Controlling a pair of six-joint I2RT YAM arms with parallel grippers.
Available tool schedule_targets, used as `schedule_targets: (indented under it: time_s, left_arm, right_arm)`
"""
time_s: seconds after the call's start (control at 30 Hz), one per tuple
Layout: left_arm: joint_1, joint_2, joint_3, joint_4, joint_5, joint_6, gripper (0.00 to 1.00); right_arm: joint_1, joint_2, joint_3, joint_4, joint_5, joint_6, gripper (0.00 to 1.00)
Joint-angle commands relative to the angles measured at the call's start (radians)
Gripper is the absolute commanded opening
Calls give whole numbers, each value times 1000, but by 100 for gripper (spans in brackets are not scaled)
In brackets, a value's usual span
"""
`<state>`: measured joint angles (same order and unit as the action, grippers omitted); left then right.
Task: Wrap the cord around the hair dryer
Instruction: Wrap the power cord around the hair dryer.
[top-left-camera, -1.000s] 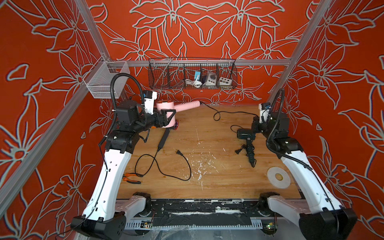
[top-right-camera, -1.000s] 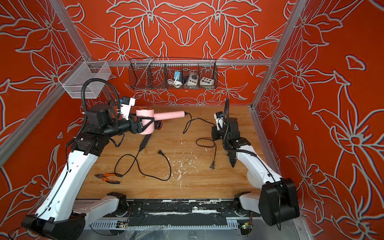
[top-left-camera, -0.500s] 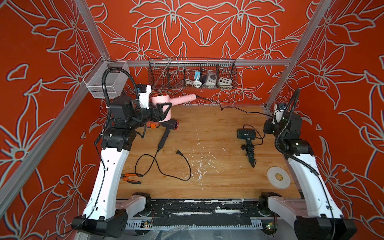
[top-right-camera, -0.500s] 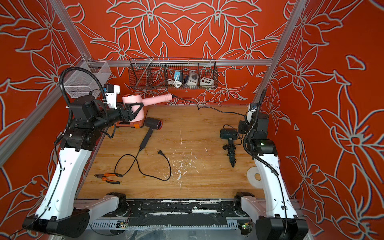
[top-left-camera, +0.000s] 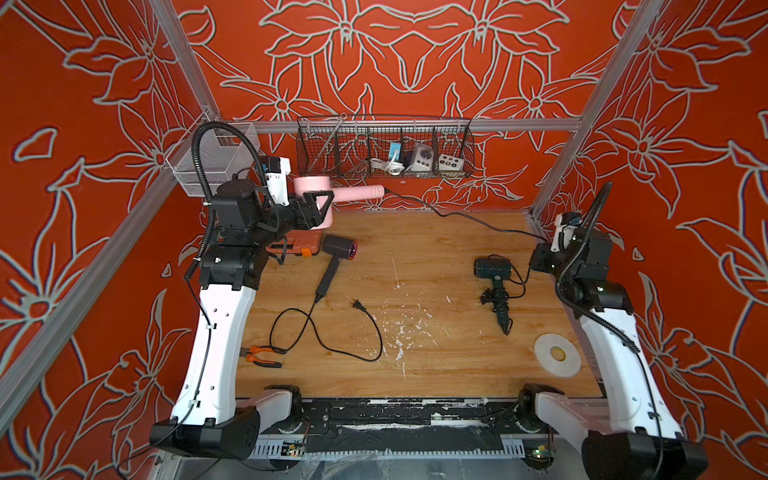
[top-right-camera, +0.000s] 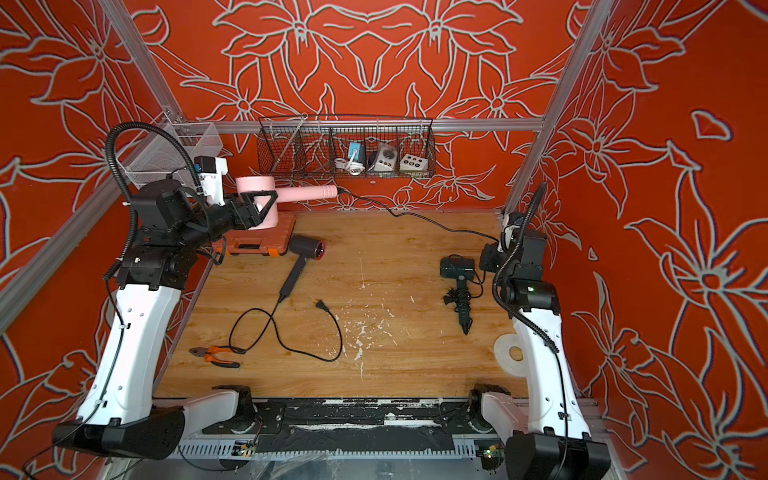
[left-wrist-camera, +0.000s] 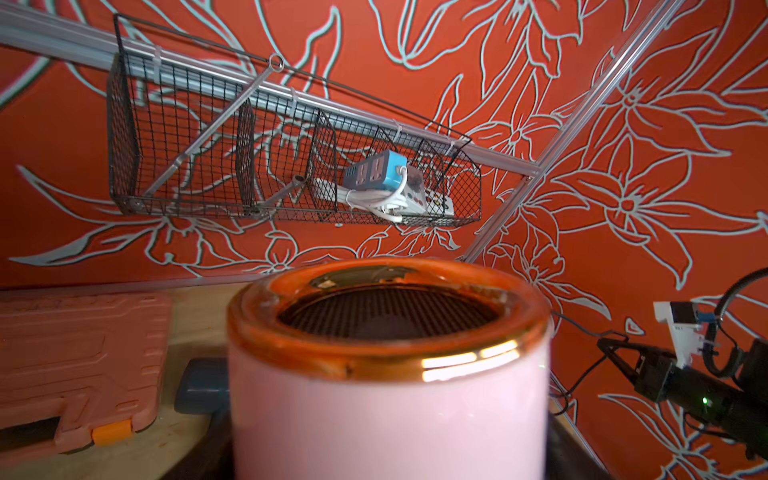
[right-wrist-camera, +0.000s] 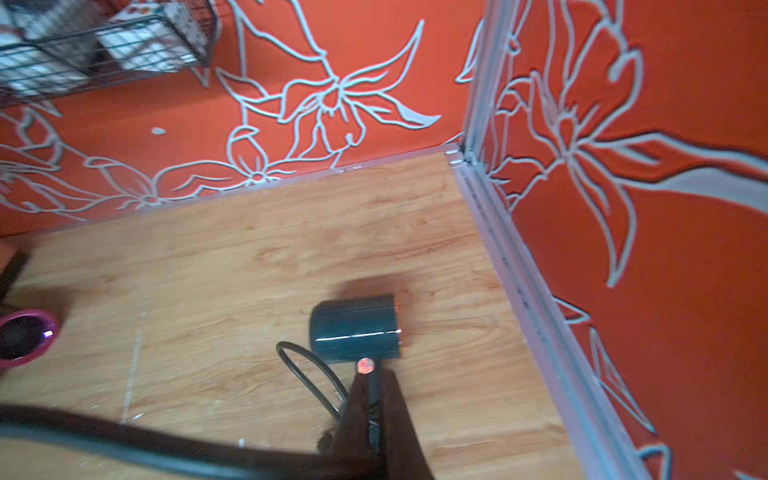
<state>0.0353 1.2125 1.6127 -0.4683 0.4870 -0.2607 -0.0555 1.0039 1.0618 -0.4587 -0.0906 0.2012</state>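
Note:
The pink hair dryer (top-left-camera: 311, 185) (top-right-camera: 255, 185) is held in the air at the back left, its handle pointing right. My left gripper (top-left-camera: 326, 197) (top-right-camera: 270, 196) is shut on its barrel, which fills the left wrist view (left-wrist-camera: 386, 395) and hides the jaws. Its black cord (top-left-camera: 457, 215) (top-right-camera: 415, 216) runs from the handle's end across the back to my right gripper (top-left-camera: 538, 257) (top-right-camera: 488, 255) at the right edge, shut on the cord. In the right wrist view the closed fingers (right-wrist-camera: 361, 415) show, with the cord (right-wrist-camera: 124, 432) blurred in front.
A dark green dryer (top-left-camera: 492, 268) with a bundled cord lies near the right gripper. A grey dryer (top-left-camera: 338, 245) with a loose cord (top-left-camera: 332, 345) lies mid-left, by an orange case (top-left-camera: 299, 245). Pliers (top-left-camera: 259, 355), a tape roll (top-left-camera: 557, 355) and a wire basket (top-left-camera: 384, 147) are also there.
My left arm has swung the pink dryer up and to the back left. My right gripper has moved right with the cord, drawing it out across the back.

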Motion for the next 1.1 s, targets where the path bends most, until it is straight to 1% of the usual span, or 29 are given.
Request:
schedule_targets:
  time_s: [0.0, 0.07, 0.2, 0.23, 0.3, 0.33, 0.43, 0.47, 0.53, 0.57, 0.63, 0.73, 0.83, 0.97, 1.03, 1.07]
  left_arm:
    - [19, 8, 92, 155, -26, -26, 0]
    - [19, 24, 132, 161, -7, -32, 0]
    - [19, 44, 177, 182, 49, -46, 0]
    - [19, 46, 180, 191, 63, -53, 0]
    - [20, 44, 181, 209, 87, -69, 0]
    - [20, 43, 182, 218, 102, -77, 0]
    - [19, 45, 188, 236, 137, -95, 0]
    - [19, 45, 193, 238, 145, -97, 0]
    - [18, 47, 199, 244, 165, -109, 0]
    - [19, 47, 202, 244, 176, -115, 0]
    - [17, 44, 199, 256, 194, -130, 0]
    - [17, 38, 188, 272, 217, -153, 0]
    - [17, 35, 174, 283, 233, -170, 0]
    - [16, 38, 167, 284, 259, -185, 0]
    - [14, 37, 160, 286, 265, -190, 0]
    - [14, 34, 154, 289, 266, -192, 0]
  right_arm:
    - [110, -58, -84, 17, -43, 71, 0]
    - [158, -80, -150, 24, -53, 83, 0]
    - [208, -106, -288, 60, -136, 132, 0]
    - [221, -112, -318, 63, -147, 141, 6]
    - [238, -121, -362, 67, -170, 149, 15]
    - [241, -122, -379, 68, -186, 152, 23]
    - [244, -93, -387, 54, -223, 136, 53]
    - [246, -79, -382, 49, -225, 126, 60]
    - [244, -59, -371, 56, -229, 107, 71]
    - [244, -46, -364, 70, -247, 94, 75]
    - [246, -7, -342, 101, -292, 68, 78]
    - [261, 57, -308, 175, -396, 14, 82]
    - [303, 96, -291, 239, -469, -70, 83]
    - [352, 112, -299, 301, -591, -166, 84]
    - [384, 128, -302, 310, -604, -179, 84]
    - [404, 139, -301, 304, -587, -197, 84]
